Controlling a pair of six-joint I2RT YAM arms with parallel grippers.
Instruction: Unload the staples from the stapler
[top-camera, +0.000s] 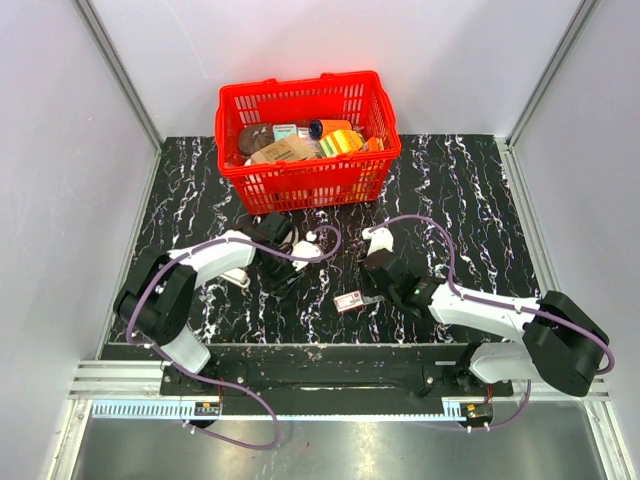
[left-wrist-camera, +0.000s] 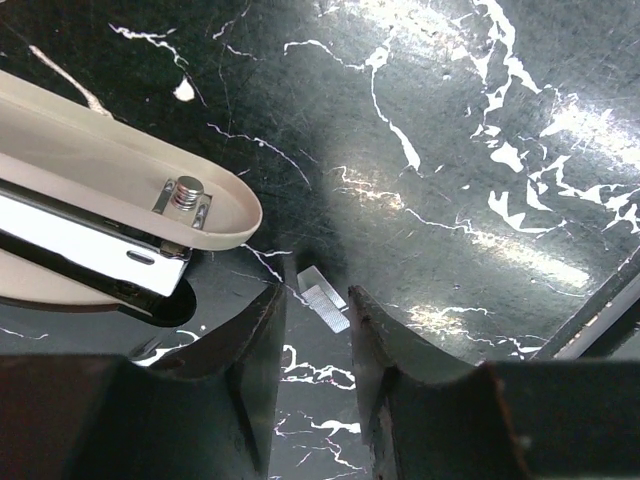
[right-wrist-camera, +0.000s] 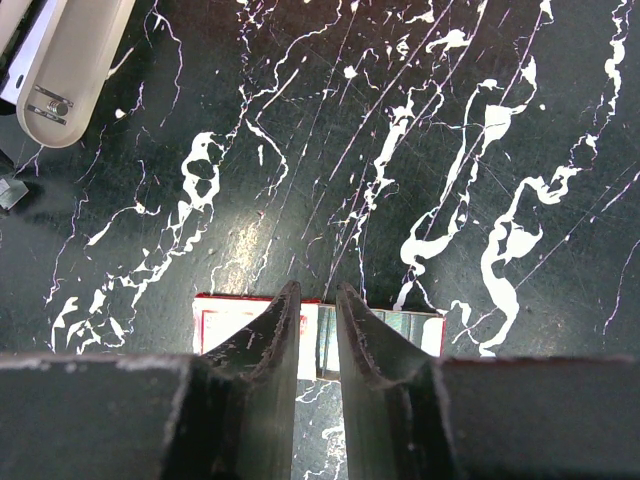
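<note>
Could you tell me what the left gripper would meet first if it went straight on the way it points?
Most likely the staple strip lying on the table between the fingertips of the left gripper, right of the open stapler; depth is hard to judge.

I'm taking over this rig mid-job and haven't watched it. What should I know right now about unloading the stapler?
Left hand: fingers apart, straddling a short staple strip on the table; not clamped yet.
Right hand: narrow gap, empty, over the red-and-white box.
Stapler: lying open beside the left hand, metal magazine exposed.
Done: stapler opened, one strip out.
To do: lift that strip away; check the magazine, since I cannot tell whether more staples remain.
</note>
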